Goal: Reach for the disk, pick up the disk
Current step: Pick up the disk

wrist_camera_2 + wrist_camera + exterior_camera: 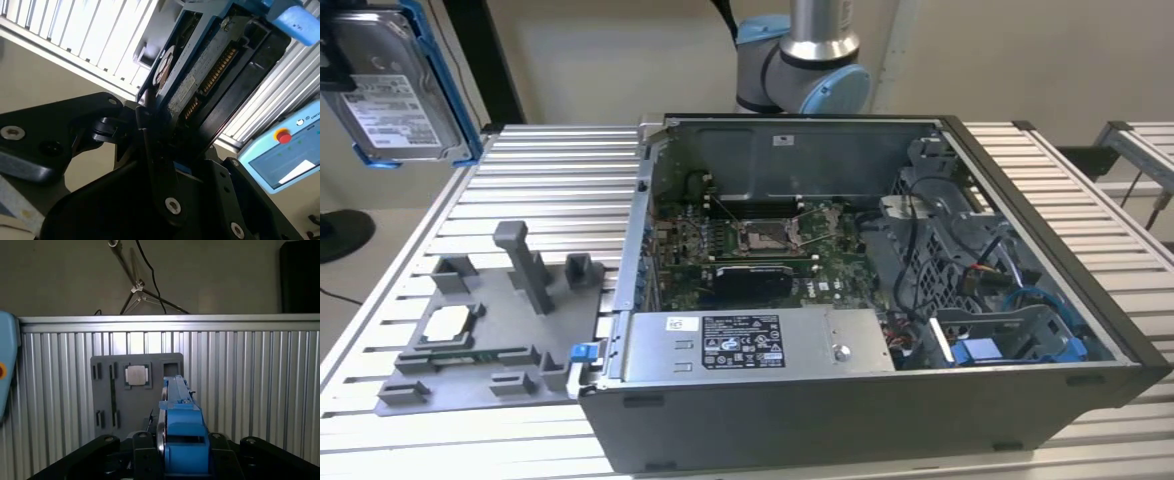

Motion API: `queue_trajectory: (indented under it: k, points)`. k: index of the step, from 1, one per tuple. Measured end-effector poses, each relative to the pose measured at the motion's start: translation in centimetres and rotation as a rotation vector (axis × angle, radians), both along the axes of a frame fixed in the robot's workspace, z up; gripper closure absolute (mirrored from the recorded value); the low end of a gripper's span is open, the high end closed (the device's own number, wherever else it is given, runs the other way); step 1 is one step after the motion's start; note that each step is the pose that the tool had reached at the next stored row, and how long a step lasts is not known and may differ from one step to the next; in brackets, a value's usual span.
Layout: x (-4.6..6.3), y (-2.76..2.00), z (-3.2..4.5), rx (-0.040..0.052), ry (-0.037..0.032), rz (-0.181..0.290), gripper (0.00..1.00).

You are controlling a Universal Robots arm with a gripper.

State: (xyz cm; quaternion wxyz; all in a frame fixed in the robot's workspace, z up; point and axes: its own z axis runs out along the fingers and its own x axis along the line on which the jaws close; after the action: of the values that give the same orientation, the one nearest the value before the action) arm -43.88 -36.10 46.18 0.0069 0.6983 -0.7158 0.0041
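The disk point(400, 85), clenched edgewise in my pincer point(157, 120) above the surface point(547, 160), could slip from so narrow a grip.

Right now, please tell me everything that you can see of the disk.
The disk is a flat rectangular drive of silver-looking metal, with a white printed label on one face and a blue plastic bracket along its edges. In the second wrist view its other face shows a row of gold contacts. It stands nearly on edge in the air above the slatted table, at the exterior view's upper left. The gripper is clamped on it.
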Motion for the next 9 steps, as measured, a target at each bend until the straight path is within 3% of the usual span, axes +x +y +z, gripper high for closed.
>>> queue_trajectory:
  k: [9]
  points:
    - [0.0, 0.00, 1.78, 0.0000, 0.0000, 0.000, 1.00]
